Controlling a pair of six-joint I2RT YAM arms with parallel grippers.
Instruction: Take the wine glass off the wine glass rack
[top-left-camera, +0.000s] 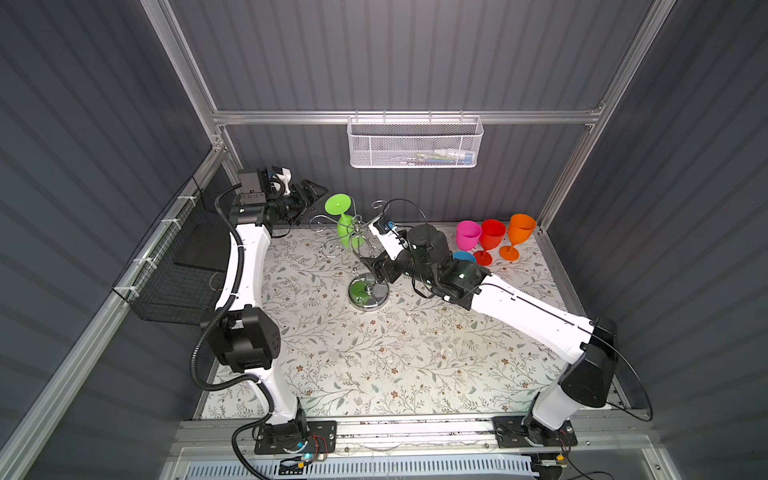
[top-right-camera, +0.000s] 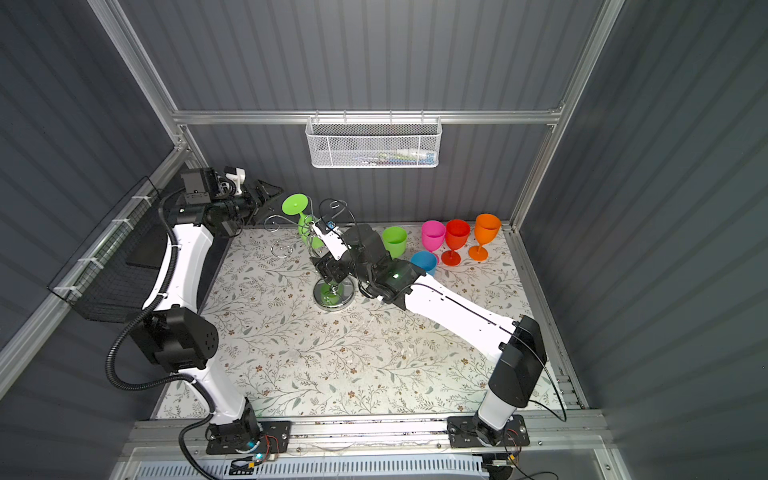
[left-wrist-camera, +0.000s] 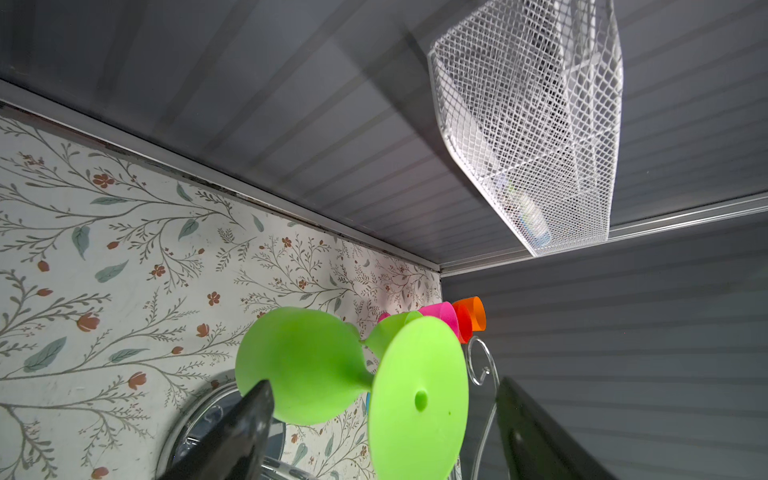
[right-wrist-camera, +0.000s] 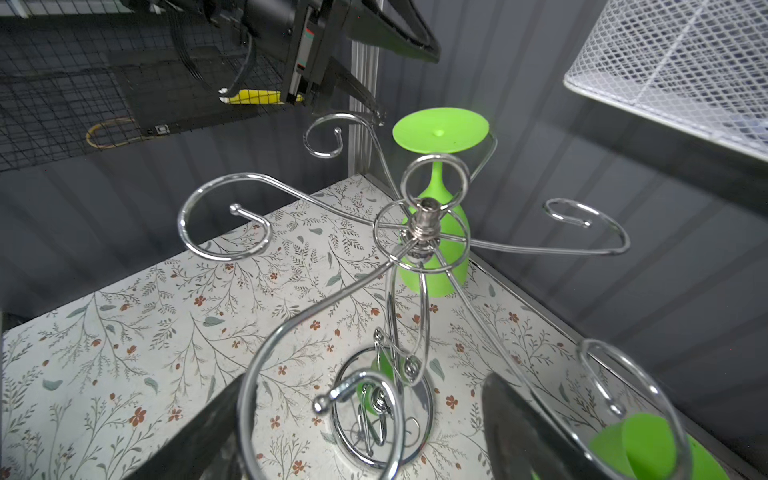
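Observation:
A green wine glass (top-left-camera: 346, 232) hangs upside down from a back arm of the chrome wine glass rack (top-left-camera: 368, 296), its round foot (left-wrist-camera: 419, 399) on top. My left gripper (top-left-camera: 312, 195) is open just left of that foot. In the left wrist view the foot and stem sit between the two black fingers (left-wrist-camera: 249, 428), untouched. My right gripper (right-wrist-camera: 368, 380) is open too, high beside the rack's top, with a front scroll arm (right-wrist-camera: 320, 399) between its fingers. Both top views show the rack's mirror base (top-right-camera: 334, 296) on the floral table.
Pink (top-left-camera: 468, 235), red (top-left-camera: 491, 237), orange (top-left-camera: 519, 230) and blue (top-left-camera: 463, 257) glasses stand at the back right, with a second green one (top-right-camera: 394, 241) behind my right arm. A white mesh basket (top-left-camera: 415, 141) hangs on the back wall. A black wire basket (top-left-camera: 174, 266) lines the left side.

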